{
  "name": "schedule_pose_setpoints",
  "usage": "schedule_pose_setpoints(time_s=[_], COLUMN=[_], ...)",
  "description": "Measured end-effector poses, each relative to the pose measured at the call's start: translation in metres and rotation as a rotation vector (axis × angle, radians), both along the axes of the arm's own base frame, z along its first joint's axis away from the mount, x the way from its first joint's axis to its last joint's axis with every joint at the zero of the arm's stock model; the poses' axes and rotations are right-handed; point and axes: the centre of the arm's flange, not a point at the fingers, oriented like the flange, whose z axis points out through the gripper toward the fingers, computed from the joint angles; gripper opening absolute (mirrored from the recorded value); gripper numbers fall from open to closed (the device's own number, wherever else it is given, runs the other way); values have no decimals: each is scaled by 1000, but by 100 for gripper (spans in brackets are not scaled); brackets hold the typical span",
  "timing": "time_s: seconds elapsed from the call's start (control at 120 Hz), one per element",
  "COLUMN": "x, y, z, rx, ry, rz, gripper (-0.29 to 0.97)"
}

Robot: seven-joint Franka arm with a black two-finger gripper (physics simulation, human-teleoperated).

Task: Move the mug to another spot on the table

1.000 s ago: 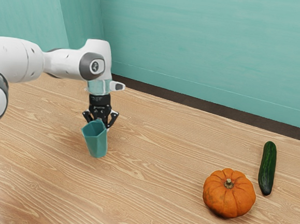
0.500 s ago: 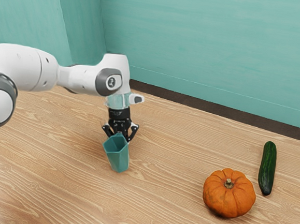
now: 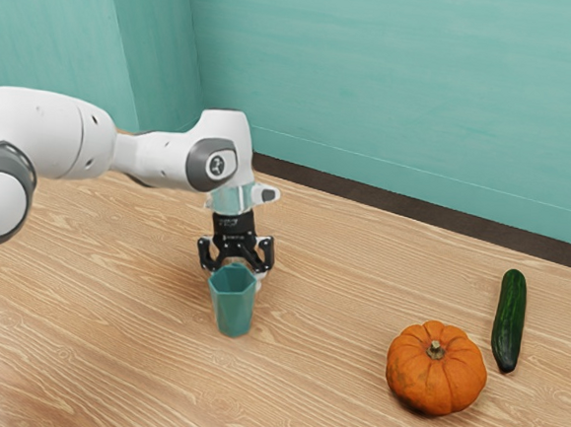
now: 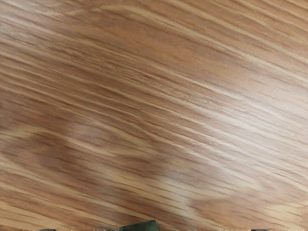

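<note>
You have a broad wooden tabletop (image 3: 106, 358), with the pumpkin (image 3: 435, 369) and cucumber (image 3: 509, 320) well apart toward the exterior view's right. The teal mug (image 3: 231, 308) stands upright on the wood, directly under the gripper (image 3: 234, 264). Its fingers spread wider than the rim and hold nothing. Expect the mug to be light, stiff and smooth; pinch across its faceted walls near the rim. Nothing rises above the rim; its bottom is hidden.

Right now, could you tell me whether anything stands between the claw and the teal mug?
Nothing visible does. The claw hangs just above the upright teal mug, its jaws spread wider than the rim. The pumpkin and the cucumber lie well off toward the exterior view's right.
</note>
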Motion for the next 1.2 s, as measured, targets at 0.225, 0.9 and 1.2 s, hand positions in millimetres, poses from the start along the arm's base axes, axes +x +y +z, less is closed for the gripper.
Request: schedule_pose_setpoints(time_s=[0.225, 0.9, 1.2], x=[5, -58, -114], y=[9, 77, 108], z=[14, 289, 350], rx=[2, 136, 176], ry=[-10, -271, -264], rz=[7, -99, -165], gripper=[61, 68, 68])
